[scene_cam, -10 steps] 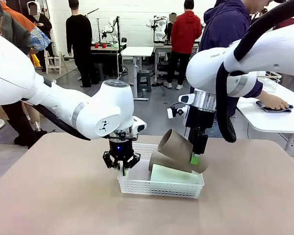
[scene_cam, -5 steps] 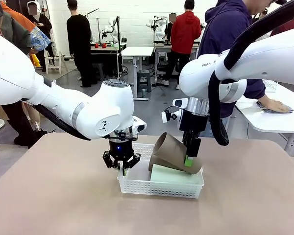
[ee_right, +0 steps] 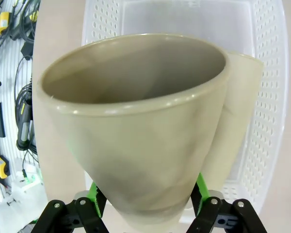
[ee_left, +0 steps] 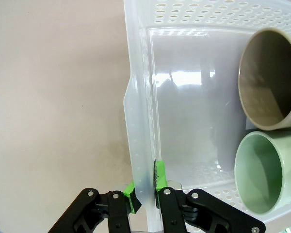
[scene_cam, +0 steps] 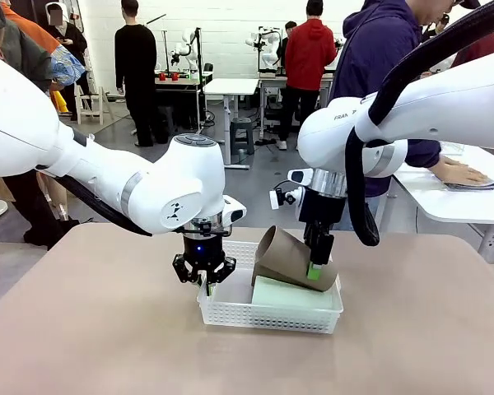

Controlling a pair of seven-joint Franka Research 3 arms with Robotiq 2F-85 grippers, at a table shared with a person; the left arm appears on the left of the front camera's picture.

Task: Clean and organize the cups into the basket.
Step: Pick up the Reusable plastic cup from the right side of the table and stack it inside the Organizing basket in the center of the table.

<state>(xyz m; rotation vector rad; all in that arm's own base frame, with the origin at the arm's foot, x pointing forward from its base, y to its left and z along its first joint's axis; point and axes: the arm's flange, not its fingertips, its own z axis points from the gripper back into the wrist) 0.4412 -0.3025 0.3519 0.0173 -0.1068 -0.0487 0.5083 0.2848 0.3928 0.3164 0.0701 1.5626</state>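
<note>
White lattice basket (scene_cam: pixel 267 314) sits at the table's (scene_cam: pixel 90 329) centre, its long side facing the robot. Two cups lie on their sides inside, mouths toward 9 o'clock: the mint cup (scene_cam: pixel 292 292) along the near wall, and a tan cup (ee_left: pixel 269 80) at its 12 o'clock toward the far wall. A second tan cup (scene_cam: pixel 290 257) rests tilted on top of them, mouth up toward 10 o'clock, its base toward the basket's 3 o'clock end. The right gripper (scene_cam: pixel 314 271) comes down from 1 o'clock with its green pads either side of this top cup near the base; in the right wrist view the fingers (ee_right: pixel 94 194) flank the cup (ee_right: pixel 136 131) loosely and seem to have let go, though whether the pads are touching I cannot tell. The left gripper (scene_cam: pixel 204 276) stands upright at the basket's 9 o'clock end, clamped tight on the wall there; in its wrist view one pad (ee_left: pixel 131 199) is outside the wall (ee_left: pixel 140 145) and the other inside. A person's hand (scene_cam: pixel 457 173) lies on a side table (scene_cam: pixel 465 206) at 2 o'clock
</note>
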